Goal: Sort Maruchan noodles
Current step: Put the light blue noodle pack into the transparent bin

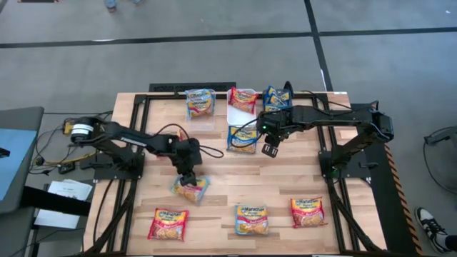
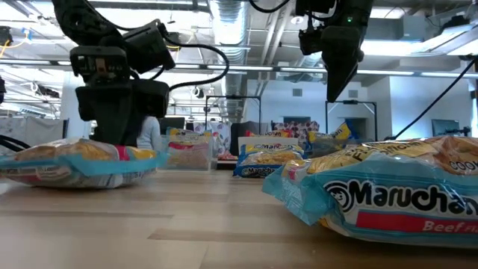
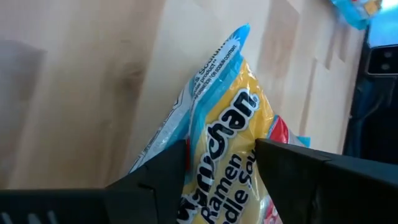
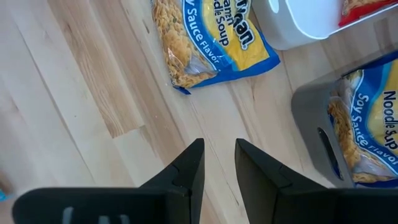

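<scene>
Fingers of my left gripper (image 1: 187,178) stand apart on either side of a blue-edged packet (image 1: 191,188) that lies on the table (image 1: 300,171); from the left wrist view the fingertips (image 3: 165,171) straddle the yellow face of that packet (image 3: 224,143), and I cannot tell whether they touch it. The packet sits toward the left of the table's middle, with bare wood all around it. Nearer the front edge I see a row of three more packets: a red one (image 1: 168,223), a blue-and-pink one (image 1: 252,218) and another red one (image 1: 308,212), each well apart from the others. My right gripper (image 1: 270,148) hangs above the table near the middle, holding nothing, its two fingers a small gap apart over bare planks (clear in the right wrist view). Just beyond it lies a blue soy-sauce packet (image 4: 208,37) beside a white bin (image 4: 311,22); a grey bin (image 4: 317,134) holds another blue packet (image 4: 373,124). At the back edge a clear bin (image 1: 201,103) holds an orange-yellow packet.
</scene>
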Tool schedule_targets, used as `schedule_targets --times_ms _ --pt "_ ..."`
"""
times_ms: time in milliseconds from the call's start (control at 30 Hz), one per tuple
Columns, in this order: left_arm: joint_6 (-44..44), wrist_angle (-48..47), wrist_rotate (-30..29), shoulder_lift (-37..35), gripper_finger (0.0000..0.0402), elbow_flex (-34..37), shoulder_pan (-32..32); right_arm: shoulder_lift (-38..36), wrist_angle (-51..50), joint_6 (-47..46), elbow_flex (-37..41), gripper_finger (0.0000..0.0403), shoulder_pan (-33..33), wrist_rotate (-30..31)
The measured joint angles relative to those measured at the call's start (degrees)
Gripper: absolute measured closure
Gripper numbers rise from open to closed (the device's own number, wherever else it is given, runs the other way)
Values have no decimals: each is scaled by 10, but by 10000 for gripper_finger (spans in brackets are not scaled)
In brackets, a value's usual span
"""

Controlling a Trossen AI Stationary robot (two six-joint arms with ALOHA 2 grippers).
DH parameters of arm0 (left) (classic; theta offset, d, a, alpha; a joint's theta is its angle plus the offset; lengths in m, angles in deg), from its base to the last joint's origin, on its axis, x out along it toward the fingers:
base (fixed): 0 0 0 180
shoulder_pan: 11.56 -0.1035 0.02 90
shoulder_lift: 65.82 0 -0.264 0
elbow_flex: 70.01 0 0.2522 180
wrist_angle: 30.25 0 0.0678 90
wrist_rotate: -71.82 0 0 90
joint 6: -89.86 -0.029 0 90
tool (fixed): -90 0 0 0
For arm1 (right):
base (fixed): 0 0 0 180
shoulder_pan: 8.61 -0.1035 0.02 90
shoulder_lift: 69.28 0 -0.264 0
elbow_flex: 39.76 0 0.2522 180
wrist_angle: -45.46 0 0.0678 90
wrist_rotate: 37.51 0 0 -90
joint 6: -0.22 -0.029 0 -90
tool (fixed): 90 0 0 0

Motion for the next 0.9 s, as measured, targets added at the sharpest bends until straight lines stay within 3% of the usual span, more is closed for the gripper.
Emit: schedule_targets --times_ms 267,633,900 --pt "7 6 -4 20 232 -2 15 0 1 0 0 290 0 0" --pt "22 22 -19 22 387 0 20 0 3 -1 0 290 0 0" --pt "32 59 -16 11 401 1 20 0 3 0 0 290 0 0"
